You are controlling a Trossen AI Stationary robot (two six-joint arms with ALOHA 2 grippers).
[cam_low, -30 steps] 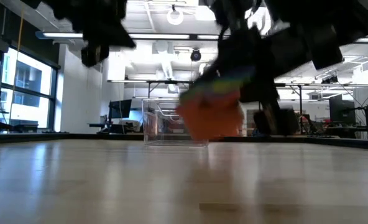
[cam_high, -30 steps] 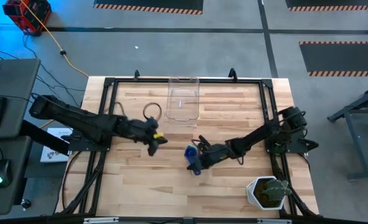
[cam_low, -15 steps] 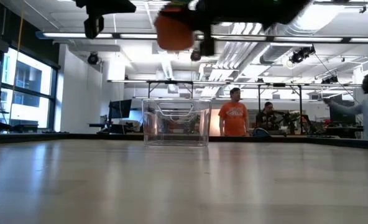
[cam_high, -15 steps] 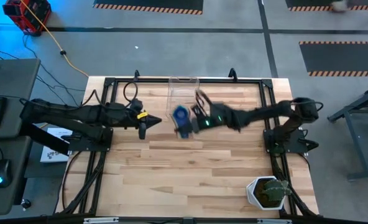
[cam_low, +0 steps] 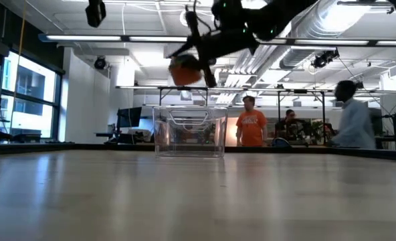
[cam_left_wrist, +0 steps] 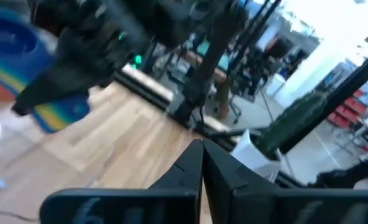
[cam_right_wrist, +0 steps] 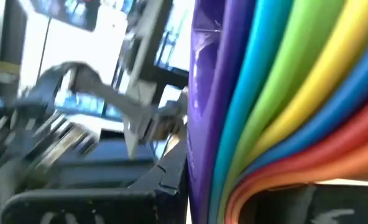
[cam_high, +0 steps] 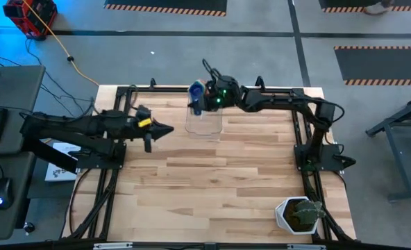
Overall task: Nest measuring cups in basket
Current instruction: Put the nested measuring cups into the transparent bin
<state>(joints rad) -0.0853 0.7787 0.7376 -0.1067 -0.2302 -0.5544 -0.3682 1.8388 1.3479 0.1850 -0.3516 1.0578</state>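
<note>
The measuring cups (cam_high: 196,94), nested in one rainbow-coloured stack, hang in the air above the far left corner of the basket (cam_high: 204,119). The basket is a clear bin standing on the table near its far edge. My right gripper (cam_high: 207,95) reaches across from the right and is shut on the stack. The low view shows the stack's orange underside (cam_low: 184,71) well above the basket (cam_low: 190,131). In the right wrist view the coloured layers (cam_right_wrist: 283,93) fill the right half of the picture. My left gripper (cam_high: 166,129) is shut, holds nothing, and hovers left of the basket. My right gripper holds the nested stack by its layered coloured edge (cam_right_wrist: 234,180), which stands between the two fingers. It comes at the stack about level from the table's right. The stack is lifted clear, above the basket; the fingers are on the cups' layered coloured edge.
A white pot with a green plant (cam_high: 299,214) stands at the near right corner. A black rail frame (cam_high: 122,94) borders the wooden table. People (cam_low: 251,127) stand in the room beyond the far edge.
My right gripper has carried the stack up from the middle of the table toward the far edge, swinging left, and now holds it over the basket's far end. My left gripper has drawn back toward the left edge and risen, still shut.
</note>
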